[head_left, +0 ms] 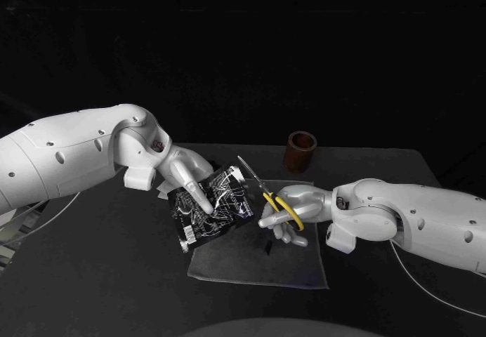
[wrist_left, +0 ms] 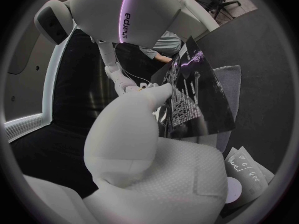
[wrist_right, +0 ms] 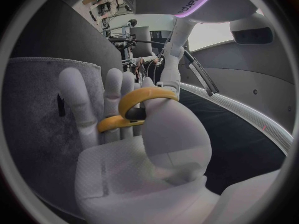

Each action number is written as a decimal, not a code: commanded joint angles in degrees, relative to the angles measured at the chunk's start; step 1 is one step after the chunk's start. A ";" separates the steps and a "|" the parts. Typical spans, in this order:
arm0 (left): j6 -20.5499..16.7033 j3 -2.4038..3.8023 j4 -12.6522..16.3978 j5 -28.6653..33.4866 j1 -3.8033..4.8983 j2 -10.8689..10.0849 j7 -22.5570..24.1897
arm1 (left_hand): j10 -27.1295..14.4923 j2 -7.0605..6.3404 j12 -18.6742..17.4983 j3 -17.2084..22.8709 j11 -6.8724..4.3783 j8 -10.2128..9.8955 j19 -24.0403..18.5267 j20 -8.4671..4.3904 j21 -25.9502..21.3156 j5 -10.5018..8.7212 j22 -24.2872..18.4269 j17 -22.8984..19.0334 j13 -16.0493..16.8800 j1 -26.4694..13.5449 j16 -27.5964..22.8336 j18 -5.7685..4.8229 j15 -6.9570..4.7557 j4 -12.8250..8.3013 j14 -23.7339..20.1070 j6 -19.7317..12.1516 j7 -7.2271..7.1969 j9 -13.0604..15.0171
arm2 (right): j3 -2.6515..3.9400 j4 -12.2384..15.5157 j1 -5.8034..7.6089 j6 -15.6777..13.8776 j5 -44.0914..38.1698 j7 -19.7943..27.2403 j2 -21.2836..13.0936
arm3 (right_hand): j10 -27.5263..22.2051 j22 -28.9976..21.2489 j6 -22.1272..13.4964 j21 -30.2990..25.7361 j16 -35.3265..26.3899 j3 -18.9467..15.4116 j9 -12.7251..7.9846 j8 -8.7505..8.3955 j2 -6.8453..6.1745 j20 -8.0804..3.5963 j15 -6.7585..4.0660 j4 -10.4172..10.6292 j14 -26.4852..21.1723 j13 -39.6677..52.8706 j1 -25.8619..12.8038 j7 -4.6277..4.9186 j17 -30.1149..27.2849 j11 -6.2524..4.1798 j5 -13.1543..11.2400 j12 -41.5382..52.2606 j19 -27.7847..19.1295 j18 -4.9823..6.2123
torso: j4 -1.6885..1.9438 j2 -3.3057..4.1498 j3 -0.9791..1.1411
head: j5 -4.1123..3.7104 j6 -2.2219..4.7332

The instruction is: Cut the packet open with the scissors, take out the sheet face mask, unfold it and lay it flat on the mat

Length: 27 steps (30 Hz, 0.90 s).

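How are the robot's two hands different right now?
The left robot hand holds the black packet; the right robot hand holds the scissors. The left robot hand's fingers lie along the packet; the right robot hand's go through the yellow handle loops. Both are silver, on white arms.

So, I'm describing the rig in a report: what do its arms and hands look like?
The left arm and right arm are bulky, rounded white shells dotted with small dark holes. A thin pale cable trails under the right one. The left hand and right hand are silver-grey, with slim rounded fingers and a finely textured palm pad.
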 commanded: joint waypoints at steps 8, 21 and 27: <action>13.42 0.03 0.14 0.05 0.03 0.08 0.10 | 0.23 0.21 0.09 0.02 -0.27 0.07 -0.22 -0.30 0.35 0.20 0.05 0.05 0.05 0.14 0.12 0.67 -0.56 -0.41 0.04 0.25 -0.01 9.96 | 0.04 0.29 0.02 -2.25 0.14 -0.40 0.29 | -8.64 -10.46 -9.15 -3.40 -3.68 -1.30 1.06 -7.02 0.33 0.75 2.85 3.74 -5.25 0.87 -1.10 4.05 3.47 2.59 -0.27 -6.72 -8.87 7.23 | 0.02 0.01 0.01 | -0.05 0.14; 12.66 0.03 -0.42 -0.17 0.03 -0.06 0.57 | 0.23 0.23 0.09 0.03 -0.27 0.01 -0.25 -0.30 0.39 0.20 0.08 0.13 0.09 0.12 0.11 0.67 -0.56 -0.43 0.03 0.27 -0.02 10.02 | -0.02 4.54 -0.31 -1.38 -0.88 -0.39 -3.35 | -21.42 -21.51 -19.38 -17.19 -15.61 -11.29 -10.43 -24.14 -1.20 8.46 10.05 2.15 -20.80 -7.72 1.27 10.97 -3.54 9.77 -0.19 -19.48 -16.71 8.88 | -0.01 -0.02 0.01 | 0.23 0.47; 12.01 0.03 -0.87 -0.89 0.03 -0.21 1.09 | 0.22 0.25 0.09 0.04 -0.27 -0.03 -0.29 -0.30 0.40 0.20 0.10 0.18 0.11 0.09 0.11 0.67 -0.56 -0.43 0.03 0.27 -0.02 10.07 | -0.09 9.01 -1.08 -2.66 -1.62 -0.40 -7.28 | -23.08 -22.57 -20.12 -18.38 -17.70 -14.85 -12.04 -25.29 -0.36 9.36 10.93 1.21 -23.13 -9.62 1.69 11.83 -6.23 10.69 -0.20 -20.32 -15.43 9.02 | -0.12 -0.03 0.04 | 0.49 0.69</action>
